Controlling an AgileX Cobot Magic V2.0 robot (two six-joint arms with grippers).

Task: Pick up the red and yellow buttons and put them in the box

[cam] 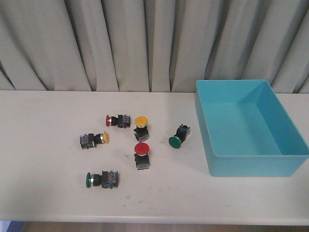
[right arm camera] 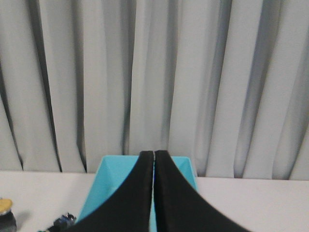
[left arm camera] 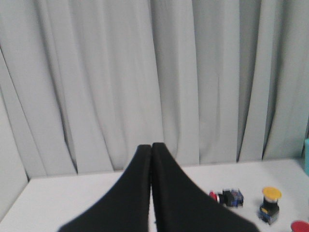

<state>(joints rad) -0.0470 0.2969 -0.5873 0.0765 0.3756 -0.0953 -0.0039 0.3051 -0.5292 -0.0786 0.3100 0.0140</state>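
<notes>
Here, the nearest thing on the pale table [cam: 43,193] is a green-capped button [cam: 102,179] lying on its side toward the front edge. Beyond it a red button [cam: 142,155] stands cap-up near the middle, with a yellow button on its side [cam: 94,139] to the left and a second green button [cam: 179,136] tipped over to the right. Farther back, a yellow button [cam: 141,127] stands upright just beside a small red button lying sideways [cam: 118,120]. All six lie apart from the box [cam: 248,166], the turquoise bin resting on the right part of the table, its inside bare.

Behind the table, grey pleated curtains [cam: 120,43] close off the whole back of the room.

No arm shows in the front view. In the wrist views the left gripper [left arm camera: 151,146] has its black fingers pressed together with nothing between them, and the right gripper [right arm camera: 154,153] is likewise closed and empty, aimed over the box toward the curtains.
</notes>
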